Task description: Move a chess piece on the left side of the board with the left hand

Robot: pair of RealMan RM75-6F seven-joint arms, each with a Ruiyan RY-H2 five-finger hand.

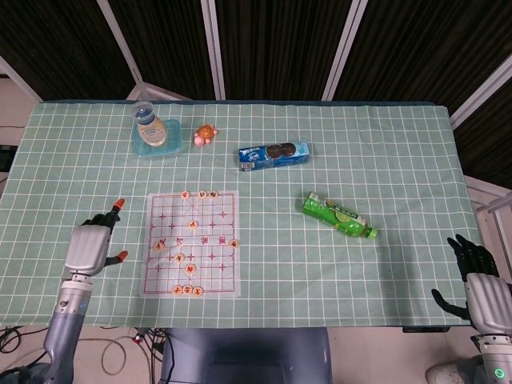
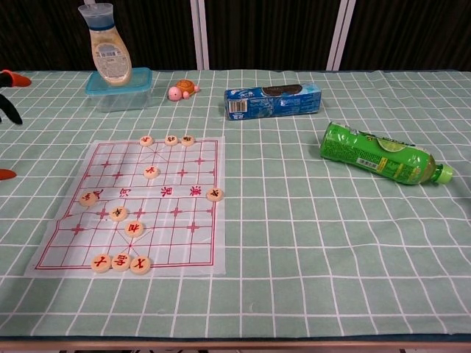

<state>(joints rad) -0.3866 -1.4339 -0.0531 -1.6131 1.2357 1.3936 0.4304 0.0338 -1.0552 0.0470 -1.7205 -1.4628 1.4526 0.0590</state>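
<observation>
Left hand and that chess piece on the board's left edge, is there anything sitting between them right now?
Nothing visible. The left hand hovers open off the board's left side, and only bare tablecloth and board edge lie between it and the leftmost chess piece.

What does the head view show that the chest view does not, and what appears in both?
Only the head view shows the whole left hand, open beside the board, and the right hand off the table's right edge. Only the chest view shows the characters on the chess pieces clearly. Both share the chess board, green bottle, cookie pack, toy turtle and sauce bottle on its blue container.
</observation>
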